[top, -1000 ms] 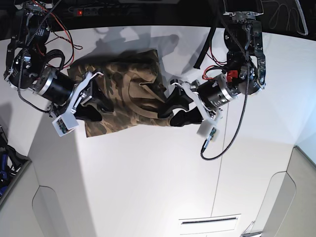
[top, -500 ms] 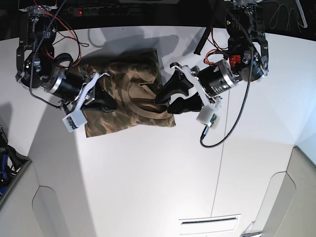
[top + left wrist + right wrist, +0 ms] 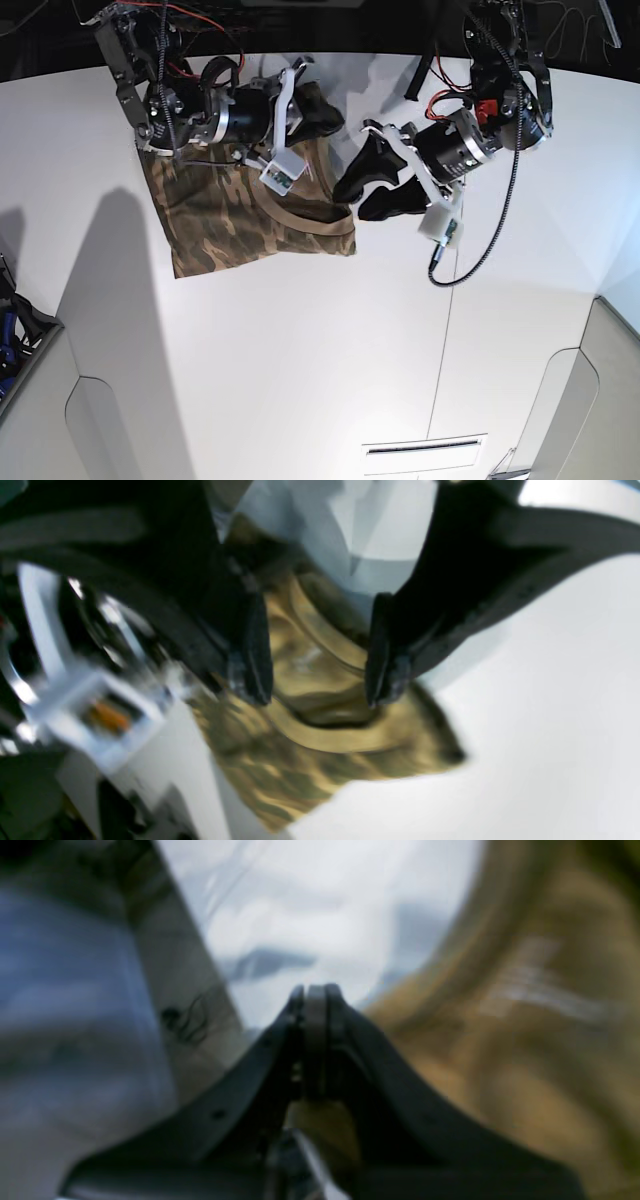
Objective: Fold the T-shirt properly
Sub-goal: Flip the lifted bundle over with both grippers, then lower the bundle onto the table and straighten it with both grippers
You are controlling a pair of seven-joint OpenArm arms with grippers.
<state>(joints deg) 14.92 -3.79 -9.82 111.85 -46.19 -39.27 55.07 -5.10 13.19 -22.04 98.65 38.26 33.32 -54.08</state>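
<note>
Over the shirt, left wrist view: left gripper fingers spread, empty. Right wrist view: right gripper fingers pressed together, blurred. Base view: shirt lies near the desk's far edge.

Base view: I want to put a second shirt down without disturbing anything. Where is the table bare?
The table is bare across the whole near half, below the T-shirt, and down its left side. The far strip is crowded: the right gripper and left gripper hang over the T-shirt there.
</note>
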